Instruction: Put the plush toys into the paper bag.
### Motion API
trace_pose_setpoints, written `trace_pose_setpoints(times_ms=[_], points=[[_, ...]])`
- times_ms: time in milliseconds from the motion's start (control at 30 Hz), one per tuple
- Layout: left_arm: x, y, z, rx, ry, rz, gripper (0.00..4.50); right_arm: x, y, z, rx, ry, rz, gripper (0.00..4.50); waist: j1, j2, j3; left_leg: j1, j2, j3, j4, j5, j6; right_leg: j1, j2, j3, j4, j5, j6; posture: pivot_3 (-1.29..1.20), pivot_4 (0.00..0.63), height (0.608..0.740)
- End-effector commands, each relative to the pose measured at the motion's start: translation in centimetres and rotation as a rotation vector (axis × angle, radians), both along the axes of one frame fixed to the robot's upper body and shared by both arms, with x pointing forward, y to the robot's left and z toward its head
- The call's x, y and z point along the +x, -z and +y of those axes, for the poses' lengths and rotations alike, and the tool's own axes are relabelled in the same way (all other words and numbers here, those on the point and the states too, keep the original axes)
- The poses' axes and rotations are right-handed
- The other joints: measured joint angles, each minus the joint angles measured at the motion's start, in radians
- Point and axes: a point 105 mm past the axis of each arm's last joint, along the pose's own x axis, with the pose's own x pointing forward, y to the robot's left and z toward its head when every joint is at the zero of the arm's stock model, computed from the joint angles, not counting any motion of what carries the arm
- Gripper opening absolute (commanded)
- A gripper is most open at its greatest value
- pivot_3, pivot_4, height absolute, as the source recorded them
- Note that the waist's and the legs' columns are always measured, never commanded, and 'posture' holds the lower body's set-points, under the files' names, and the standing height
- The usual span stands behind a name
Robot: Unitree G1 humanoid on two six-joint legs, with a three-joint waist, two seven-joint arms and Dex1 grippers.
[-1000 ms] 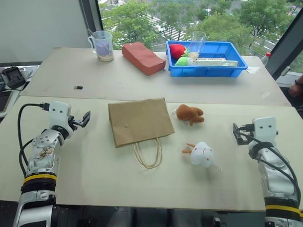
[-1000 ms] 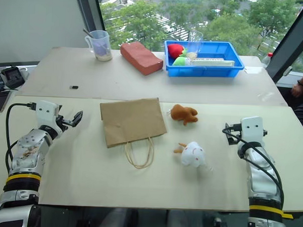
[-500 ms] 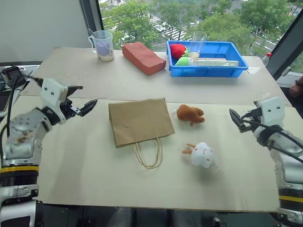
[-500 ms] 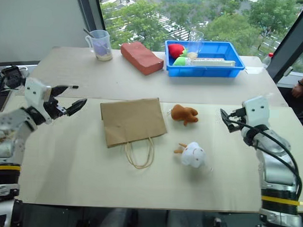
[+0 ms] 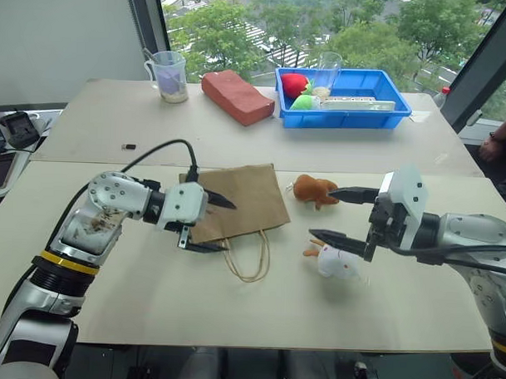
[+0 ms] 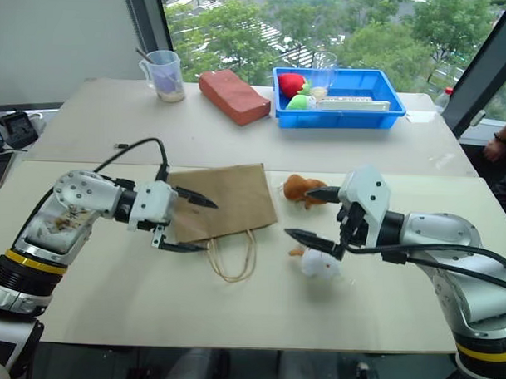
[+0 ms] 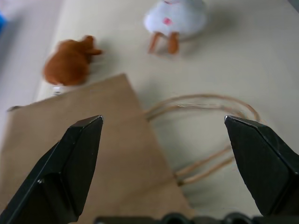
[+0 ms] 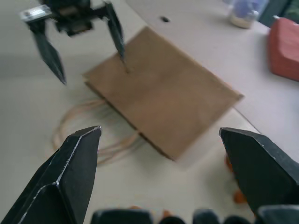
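The paper bag (image 5: 238,201) lies flat on the near table (image 5: 133,293), its pale cord handles (image 5: 249,257) looped toward the table's front edge. Wide bare tabletop runs in front of the handles and out to both sides. Across the seam, the far table carries a measuring cup (image 5: 168,74), a reddish-brown block (image 5: 238,96) and a blue bin (image 5: 348,95), all well apart from the bag.

The left gripper (image 5: 208,224) hangs at the bag's left edge, fingers spread wide and holding nothing; one finger reaches over the paper, the other sits near where the handles start. In the left wrist view the bag's mouth edge and the handles lie between those two fingers.

The right gripper (image 5: 342,216) is spread just as wide and also empty. The brown plush toy (image 5: 315,190) lies just right of the bag, beside the upper fingertip. The white plush toy (image 5: 338,260) lies nearer the front edge, just below the lower finger; whether that finger touches it I cannot tell.
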Motion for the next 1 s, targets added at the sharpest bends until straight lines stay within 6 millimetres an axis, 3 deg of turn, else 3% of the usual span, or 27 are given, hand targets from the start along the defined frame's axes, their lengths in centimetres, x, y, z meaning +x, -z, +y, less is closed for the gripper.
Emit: trace_pose_setpoints(times_ms=[33,333,667,967,1000], points=[[-0.3,0.3,-0.1,0.036,0.071,-0.047,4.43,-1.2,-0.9,0.9,-0.01,-0.057,0.001,4.5,0.002,0.0,0.0,0.0,0.0,0.0,0.001,0.0,0.0,0.0,0.0,0.0,0.0,0.0,0.0,0.0,0.15,0.74],[1.3,1.9,-1.2,0.021,0.075,-0.076,4.43,-1.1,-1.4,1.4,0.0,-0.021,-0.025,4.5,0.014,0.0,0.0,0.002,0.0,-0.002,0.002,-0.001,0.002,0.005,-0.001,-0.003,-0.001,0.0,0.0,0.0,0.15,0.74],[1.5,3.8,-1.8,0.052,0.097,-0.078,4.43,-1.1,-1.3,1.2,-0.023,-0.01,-0.028,4.5,0.015,0.0,0.0,0.002,0.0,-0.002,0.002,-0.001,0.002,0.005,-0.001,-0.003,-0.001,0.0,0.0,0.0,0.15,0.74],[1.5,5.0,-4.0,-0.021,0.09,-0.044,4.43,-1.0,-0.9,1.1,-0.043,0.006,-0.023,4.5,0.021,0.0,0.0,0.002,0.0,-0.002,0.002,-0.001,0.002,0.005,-0.001,-0.003,-0.001,0.0,0.0,0.0,0.15,0.74],[1.2,4.9,-4.1,-0.028,0.101,-0.036,4.2,-0.9,-0.8,1.0,-0.046,0.009,-0.023,4.5,0.021,0.0,0.0,0.002,0.0,-0.002,0.002,-0.001,0.002,0.005,-0.001,-0.003,-0.001,0.0,0.0,0.0,0.15,0.74]])
